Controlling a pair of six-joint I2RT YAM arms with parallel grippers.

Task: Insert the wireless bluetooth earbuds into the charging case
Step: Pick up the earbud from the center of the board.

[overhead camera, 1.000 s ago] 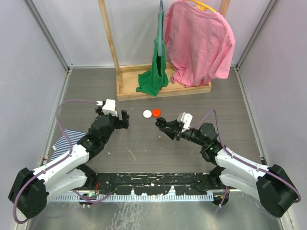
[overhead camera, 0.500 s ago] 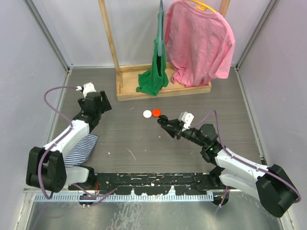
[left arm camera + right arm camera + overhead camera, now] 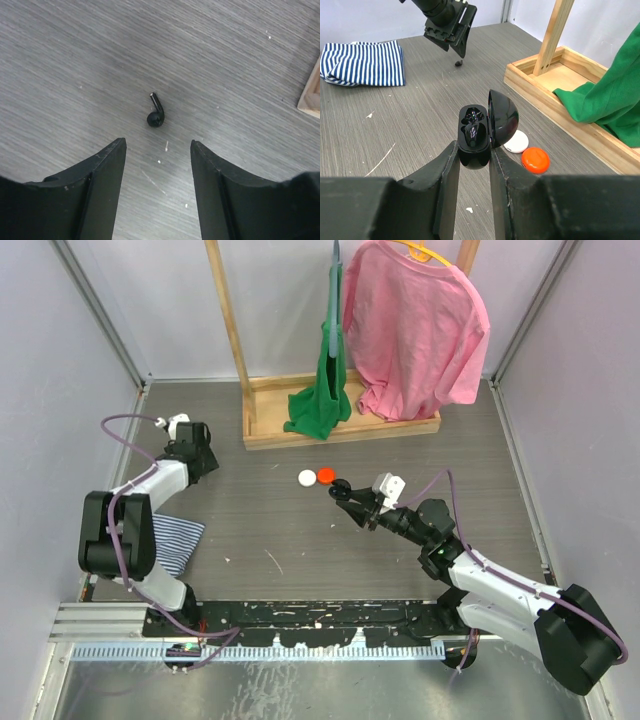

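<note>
**Over the table: case gripped, earbud loose**

From above, I am reaching my left gripper [image 3: 197, 447] toward the far-left side of the table [image 3: 300, 540], while my right gripper [image 3: 342, 491] is hovering beside a white disc [image 3: 306, 478] and a red disc [image 3: 326, 475]. At my left wrist, the jaws are standing apart, gripping nothing; a black earbud [image 3: 156, 112] is lying on the table just beyond their tips. At my right wrist, the jaws are clamping the charging case [image 3: 474, 131], its lid swung open.

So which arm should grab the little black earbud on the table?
Left. The left gripper hangs open right over the earbud; the right gripper is busy holding the open charging case.
</note>
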